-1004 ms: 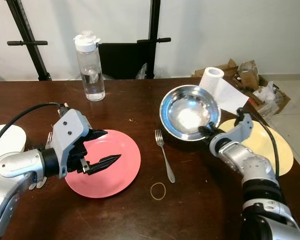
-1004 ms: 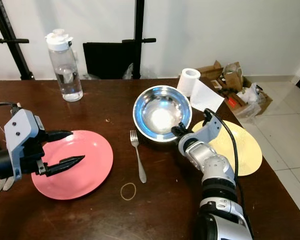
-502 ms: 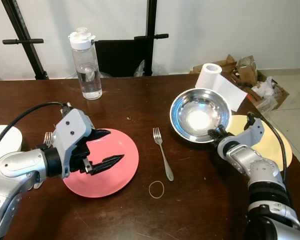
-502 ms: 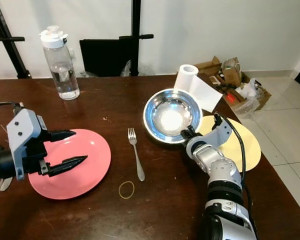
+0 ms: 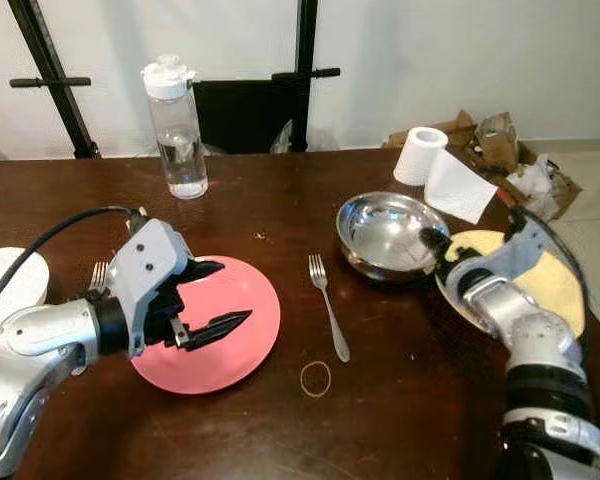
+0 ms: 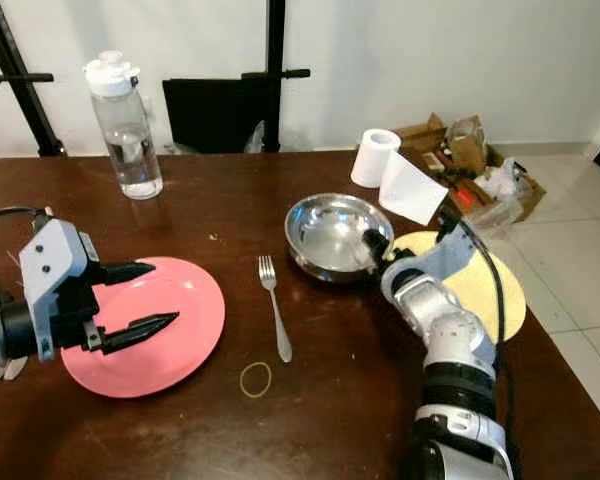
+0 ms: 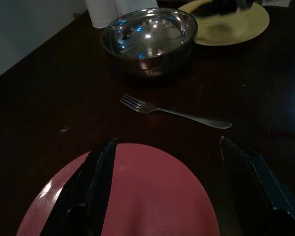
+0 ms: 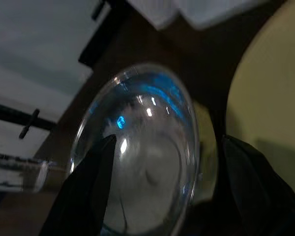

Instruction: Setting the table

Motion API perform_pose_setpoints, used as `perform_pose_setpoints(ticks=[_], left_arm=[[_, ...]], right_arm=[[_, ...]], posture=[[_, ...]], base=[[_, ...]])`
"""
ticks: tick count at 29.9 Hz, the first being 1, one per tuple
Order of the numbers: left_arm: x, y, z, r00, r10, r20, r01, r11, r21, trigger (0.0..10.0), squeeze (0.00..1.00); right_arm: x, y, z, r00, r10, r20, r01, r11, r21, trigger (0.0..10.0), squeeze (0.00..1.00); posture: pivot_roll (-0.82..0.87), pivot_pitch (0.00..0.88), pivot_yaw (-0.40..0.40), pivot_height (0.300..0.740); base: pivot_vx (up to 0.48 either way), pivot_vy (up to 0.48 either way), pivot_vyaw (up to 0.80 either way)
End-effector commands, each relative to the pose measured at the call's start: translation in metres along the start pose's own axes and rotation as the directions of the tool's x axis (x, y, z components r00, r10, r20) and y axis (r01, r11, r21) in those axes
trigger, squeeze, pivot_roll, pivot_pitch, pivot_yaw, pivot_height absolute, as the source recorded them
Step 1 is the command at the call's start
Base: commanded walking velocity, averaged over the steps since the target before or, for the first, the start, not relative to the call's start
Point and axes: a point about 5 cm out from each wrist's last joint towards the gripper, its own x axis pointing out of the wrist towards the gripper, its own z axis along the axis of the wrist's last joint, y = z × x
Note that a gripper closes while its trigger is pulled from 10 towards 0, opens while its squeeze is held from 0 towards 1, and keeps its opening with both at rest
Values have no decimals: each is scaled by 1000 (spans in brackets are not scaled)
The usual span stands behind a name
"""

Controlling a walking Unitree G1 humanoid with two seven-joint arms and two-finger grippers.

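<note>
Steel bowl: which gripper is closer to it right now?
Right. The right gripper is at the steel bowl rim, beside the yellow plate. The left gripper hovers open over the pink plate, left of the fork.

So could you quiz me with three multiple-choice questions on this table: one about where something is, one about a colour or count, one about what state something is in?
1. Where does the silver metal fork lie?
A. On the round pink plate
B. On the dark wooden table, between the pink plate and the shiny steel bowl
C. Inside the bowl

2. What colour is the flat round plate by the right arm?
A. Pale yellow
B. Blue
C. Black

3. How are the fingers of the left gripper?
A. Closed on the fork
B. Closed on the clear water bottle
C. Open, holding nothing

Answers: 1 B, the fork rests on bare table with the pink plate on one side and the bowl on the other. 2 A, it shows pale yellow. 3 C, the two black fingers are spread apart above the pink plate.
</note>
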Motion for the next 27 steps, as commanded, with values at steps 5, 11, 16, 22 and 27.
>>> perform_pose_setpoints(ticks=[5, 11, 16, 22, 27], left_arm=[[4, -5, -5, 1000, -13, -5, 13, 1000, -21, 10000, 0], [13, -5, -7, 997, 66, 29, -65, 997, -40, 10000, 0], [33, -5, -11, 954, 288, 82, -274, 950, -152, 10000, 0], [44, -9, -33, 866, 500, 21, -479, 839, -258, 10000, 0], [45, -14, -44, 846, 534, -12, -519, 817, -251, 10000, 0]], right_arm=[[-45, 42, 50, 954, 167, 247, -45, 899, -436, 10000, 0], [-79, 68, 50, 859, 385, 338, -123, 795, -594, 10000, 0], [-97, 53, 1, 874, 401, 275, -170, 782, -600, 10000, 0], [-103, 13, -58, 946, 287, 153, -154, 810, -565, 10000, 0], [-105, 9, -69, 952, 280, 125, -166, 813, -558, 10000, 0]], posture=[[77, 164, 54, 740], [60, 135, 67, 740], [37, 90, 80, 740], [24, 46, 75, 740], [21, 26, 69, 740]], base=[[0, 0, 0], [0, 0, 0], [0, 0, 0], [0, 0, 0], [0, 0, 0]])
